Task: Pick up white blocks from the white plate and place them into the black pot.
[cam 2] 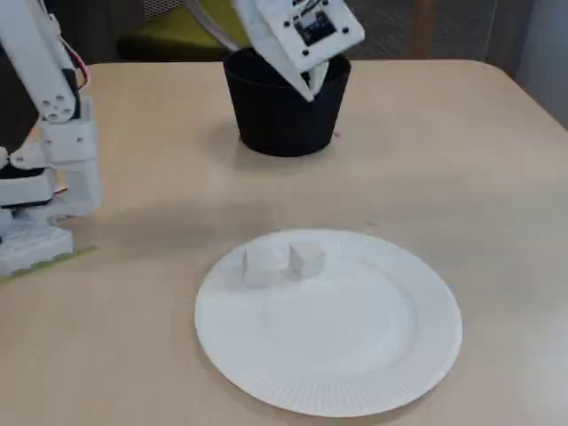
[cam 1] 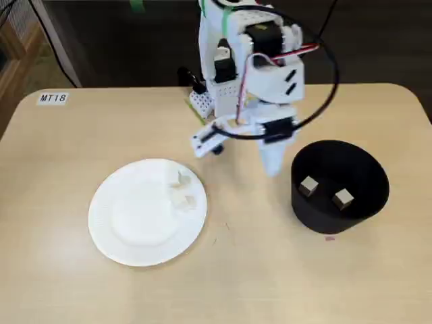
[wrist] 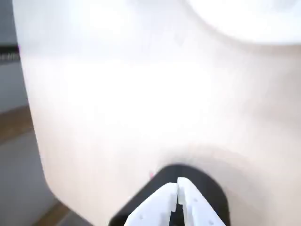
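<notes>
Two pale cubes (cam 1: 326, 192) lie inside the black pot (cam 1: 307, 209) beside the clenched, empty tool (wrist: 177, 182); two more (cam 2: 282, 262) sit on the white plate (cam 2: 355, 390), farther off. Only the downward-looking fixed view shows the pot's contents.

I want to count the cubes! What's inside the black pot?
Two white blocks lie inside the black pot, seen from above. The side fixed view shows only its wall; from above, the gripper blocks nothing inside.

The pale wooden bench (cam 1: 61, 270) carries a small white label (cam 1: 52, 98) reading "MT18". This label lies well apart from the pincer (cam 1: 272, 164), at the far left corner.
</notes>
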`<act>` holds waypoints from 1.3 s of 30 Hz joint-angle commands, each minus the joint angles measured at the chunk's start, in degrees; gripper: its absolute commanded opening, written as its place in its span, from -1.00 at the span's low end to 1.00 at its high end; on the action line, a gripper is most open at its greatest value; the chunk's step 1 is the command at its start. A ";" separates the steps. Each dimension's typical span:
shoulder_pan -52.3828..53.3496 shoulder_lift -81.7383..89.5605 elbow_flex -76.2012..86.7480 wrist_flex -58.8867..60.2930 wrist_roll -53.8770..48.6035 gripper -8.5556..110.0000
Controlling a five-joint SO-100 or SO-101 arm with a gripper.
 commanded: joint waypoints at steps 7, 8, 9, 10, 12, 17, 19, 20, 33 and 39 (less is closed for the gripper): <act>12.30 -8.96 -4.66 5.10 -6.59 -0.90; 12.83 -10.81 -5.98 6.33 -7.56 -0.90; 13.27 -12.92 -7.56 7.73 -8.61 -0.90; 13.80 -14.94 -9.23 9.23 -10.02 -0.90; 14.59 -18.72 -12.30 11.87 -12.74 -0.90; 16.79 -24.96 -16.17 15.03 -18.72 -0.81; 17.40 -25.31 -16.08 15.21 -20.65 -0.63; 17.67 -25.31 -16.08 15.21 -21.27 -0.58; 21.71 -29.36 -15.38 16.35 -23.29 -0.37; 21.36 -31.99 -15.38 16.88 -23.47 -0.37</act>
